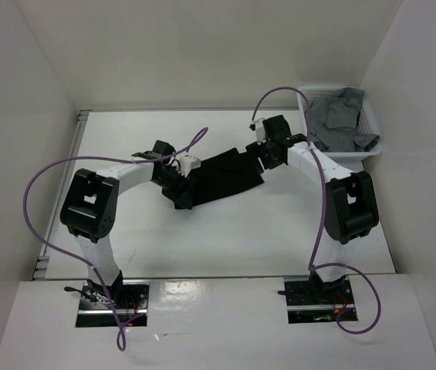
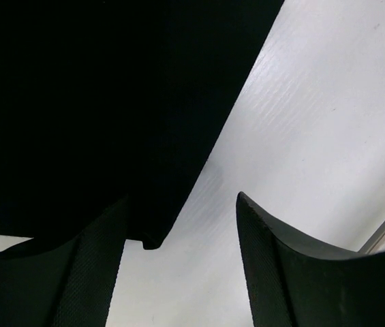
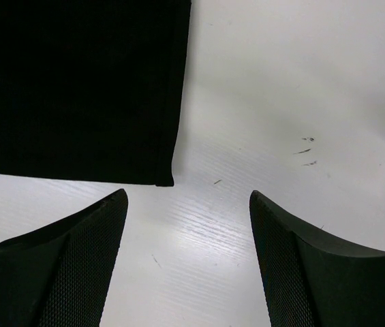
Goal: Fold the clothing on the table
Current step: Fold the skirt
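Black clothing (image 1: 221,177) lies stretched slantwise across the middle of the table (image 1: 202,239). The left gripper (image 2: 178,272) stands wide apart at one end corner, clamping nothing. The right gripper (image 3: 189,266) gapes likewise over bare table just beside the opposite corner. Both arms bend inward at the elbows, wrists low over the cloth's ends.

Bright, diffuse light fills the enclosure and leaves only faint, soft shadows on the white table (image 1: 225,231). The walls (image 1: 202,46) reflect it without glare. In both wrist views the black clothing (image 2: 76,102) shows as a detailless dark mass, its edge sharp against the pale, faintly streaked tabletop.
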`<move>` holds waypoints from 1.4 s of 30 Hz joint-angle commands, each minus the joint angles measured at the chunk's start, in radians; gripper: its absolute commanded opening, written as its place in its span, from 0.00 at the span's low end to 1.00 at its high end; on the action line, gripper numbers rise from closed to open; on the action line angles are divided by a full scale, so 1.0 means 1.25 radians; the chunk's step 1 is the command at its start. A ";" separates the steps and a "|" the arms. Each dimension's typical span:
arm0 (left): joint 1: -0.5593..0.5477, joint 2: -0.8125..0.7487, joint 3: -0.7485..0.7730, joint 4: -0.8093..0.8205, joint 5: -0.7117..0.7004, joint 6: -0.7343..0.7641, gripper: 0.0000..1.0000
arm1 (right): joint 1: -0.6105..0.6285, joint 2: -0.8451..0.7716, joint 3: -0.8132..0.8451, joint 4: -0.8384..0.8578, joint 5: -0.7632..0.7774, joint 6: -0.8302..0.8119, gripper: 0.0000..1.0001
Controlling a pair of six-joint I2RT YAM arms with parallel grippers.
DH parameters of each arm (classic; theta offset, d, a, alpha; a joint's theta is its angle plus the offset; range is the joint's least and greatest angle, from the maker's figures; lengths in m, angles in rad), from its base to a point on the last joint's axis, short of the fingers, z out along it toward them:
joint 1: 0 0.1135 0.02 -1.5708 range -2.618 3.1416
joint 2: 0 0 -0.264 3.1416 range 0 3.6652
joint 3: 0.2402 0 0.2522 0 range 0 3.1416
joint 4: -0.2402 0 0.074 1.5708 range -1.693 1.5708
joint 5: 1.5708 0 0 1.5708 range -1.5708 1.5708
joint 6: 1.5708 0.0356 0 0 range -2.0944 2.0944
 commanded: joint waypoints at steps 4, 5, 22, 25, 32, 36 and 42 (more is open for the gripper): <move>-0.042 0.044 -0.006 -0.076 -0.025 0.017 0.68 | 0.006 -0.032 -0.010 0.009 -0.015 0.009 0.77; -0.064 0.044 -0.006 -0.076 -0.034 0.025 0.68 | 0.006 -0.032 -0.010 0.009 -0.015 0.009 0.77; -0.068 -0.230 0.012 -0.136 -0.024 0.050 0.76 | -0.041 -0.048 -0.010 0.009 -0.066 0.016 0.77; 0.005 -0.296 -0.019 -0.091 -0.033 0.006 0.88 | -0.048 -0.055 -0.010 0.009 -0.074 0.016 0.77; 0.146 -0.182 -0.040 -0.053 0.030 -0.048 0.91 | -0.056 -0.041 -0.010 0.009 -0.090 0.016 0.77; 0.195 -0.076 0.000 -0.053 0.097 -0.074 0.89 | -0.056 -0.033 -0.010 0.009 -0.097 0.016 0.77; 0.206 0.076 0.052 -0.060 0.197 -0.082 0.81 | -0.056 -0.033 -0.019 0.009 -0.090 0.016 0.77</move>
